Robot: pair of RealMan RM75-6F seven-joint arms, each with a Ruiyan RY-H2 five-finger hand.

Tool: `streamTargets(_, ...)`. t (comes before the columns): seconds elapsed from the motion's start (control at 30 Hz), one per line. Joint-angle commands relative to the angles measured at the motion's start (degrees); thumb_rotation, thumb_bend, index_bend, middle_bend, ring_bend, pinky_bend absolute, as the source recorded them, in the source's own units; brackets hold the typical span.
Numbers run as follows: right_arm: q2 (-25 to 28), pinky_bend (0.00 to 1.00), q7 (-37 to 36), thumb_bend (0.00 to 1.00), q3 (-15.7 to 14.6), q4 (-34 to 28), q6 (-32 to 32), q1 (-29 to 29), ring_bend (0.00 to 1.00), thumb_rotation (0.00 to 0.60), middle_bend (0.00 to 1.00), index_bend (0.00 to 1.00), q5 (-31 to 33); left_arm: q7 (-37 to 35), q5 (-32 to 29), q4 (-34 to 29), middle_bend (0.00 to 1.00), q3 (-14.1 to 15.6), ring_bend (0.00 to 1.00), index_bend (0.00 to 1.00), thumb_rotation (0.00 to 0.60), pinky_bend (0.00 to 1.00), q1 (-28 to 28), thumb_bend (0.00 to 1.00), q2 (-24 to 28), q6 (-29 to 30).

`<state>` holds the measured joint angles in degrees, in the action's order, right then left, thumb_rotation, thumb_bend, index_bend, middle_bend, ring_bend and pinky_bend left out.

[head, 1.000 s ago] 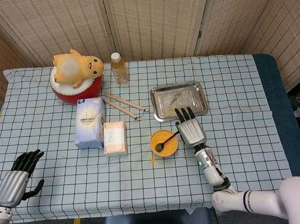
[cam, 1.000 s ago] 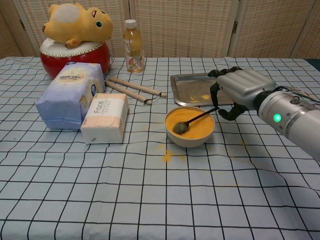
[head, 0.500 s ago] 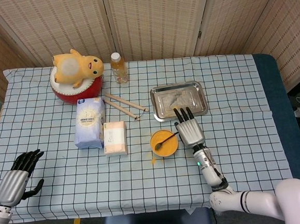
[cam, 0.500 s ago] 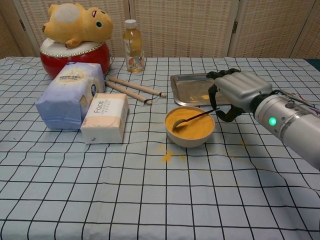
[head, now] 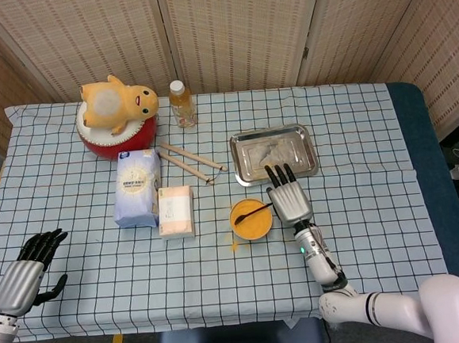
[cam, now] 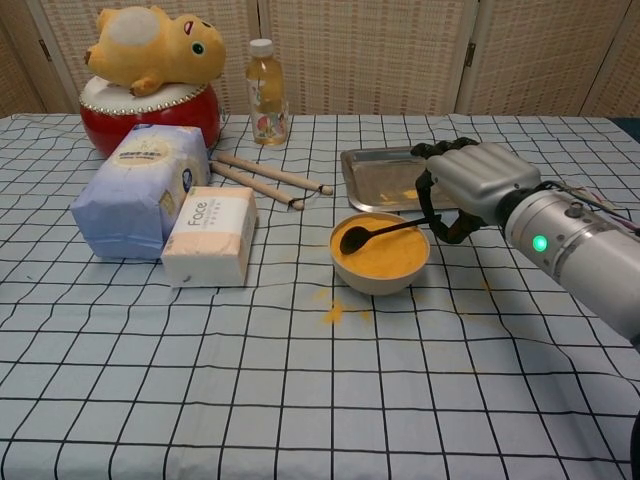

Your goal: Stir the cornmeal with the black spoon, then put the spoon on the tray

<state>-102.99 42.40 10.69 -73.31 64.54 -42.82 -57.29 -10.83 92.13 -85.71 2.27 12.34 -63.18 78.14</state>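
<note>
**Right hand holds the black spoon above the cornmeal bowl**

My left hand's fingers (head: 46,243) lie a little apart and lightly curled with nothing in them; that left hand (head: 24,275) hovers over the near left corner of the checked tablecloth (head: 85,254), well away from everything else.

Moving right, a yellow plush toy (cam: 150,45) lies on a red drum (cam: 150,112). In front of those sits a pale blue flour bag (cam: 140,185), with a "Face" tissue pack (cam: 210,235) just beside it. A small bottle (cam: 265,90) stands farther back, and two wooden drumsticks (cam: 268,175) lie between it and the bowl.

The bowl (cam: 380,275) of yellow cornmeal (cam: 385,255) stands near the middle, some grains spilled on the cloth in front of it. The black spoon (cam: 375,233) is over the bowl, its scoop at the left rim, handle running right into my right hand (cam: 470,185), whose fingers curl around the handle's end. Behind it lies the metal tray (head: 274,154).
</note>
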Motion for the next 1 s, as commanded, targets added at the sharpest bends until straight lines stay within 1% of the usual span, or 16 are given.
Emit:
streamTargets(0.03,-0.2,0.00,0.0,0.37,0.1,0.2,-0.2,0.0,0.00,0.600,0.00,0.57,0.0,-0.1,0.1,0.0,0.01,0.0,0.00,0.00,0.600,0.06,0.0,0.42,0.0,0.1)
streamTargets(0.17,-0.3,0.00,-0.3,0.37,0.1,0.2,-0.1,0.2,0.00,0.600,0.00,0.59,-0.5,-0.5,0.4,0.2,0.01,0.0,0.00,0.00,0.600,0.06,0.0,0.42,0.0,0.4)
streamTargets(0.3,0.3,0.00,-0.8,0.37,-0.1,-0.3,0.9,0.6,0.00,0.600,0.01,0.65,-2.1,-0.9,0.6,0.5,0.01,0.1,0.00,0.00,0.600,0.06,0.0,0.42,-0.1,0.6)
streamTargets(0.37,0.7,0.00,-1.1,0.38,-0.1,-0.7,1.5,0.9,0.00,0.600,0.02,0.68,-2.9,-0.9,0.7,0.5,0.01,0.1,0.00,0.00,0.600,0.06,0.0,0.42,-0.1,0.6)
streamTargets(0.43,1.2,0.01,-1.4,0.38,-0.1,-1.3,2.6,1.2,0.00,0.600,0.06,0.72,-4.0,-0.8,0.8,0.5,0.01,0.2,0.00,0.00,0.600,0.06,0.0,0.42,-0.1,0.6)
streamTargets(0.57,2.2,0.04,-0.4,0.38,-0.4,-2.3,4.6,1.4,0.00,0.600,0.10,0.77,-6.6,-0.6,1.0,0.3,0.01,0.3,0.00,0.00,0.600,0.06,0.0,0.42,-0.1,0.8)
streamTargets(0.73,4.2,0.05,6.3,0.39,-1.1,-3.8,6.1,0.8,0.00,0.600,0.11,0.79,-8.7,-0.6,1.2,0.2,0.01,0.4,0.00,0.00,0.600,0.06,-0.1,0.42,0.0,0.9)
streamTargets(0.9,5.3,0.05,13.3,0.39,-0.4,-5.4,5.6,-0.5,0.00,0.600,0.11,0.79,-7.7,-0.7,1.4,0.2,0.01,0.5,0.00,0.00,0.600,0.06,0.0,0.42,0.0,0.9)
streamTargets(1.0,5.1,0.05,16.3,0.39,-0.3,-5.5,5.1,-1.3,0.00,0.600,0.11,0.80,-7.0,-0.7,1.7,0.0,0.01,0.7,0.00,0.00,0.600,0.06,0.0,0.42,0.1,1.0)
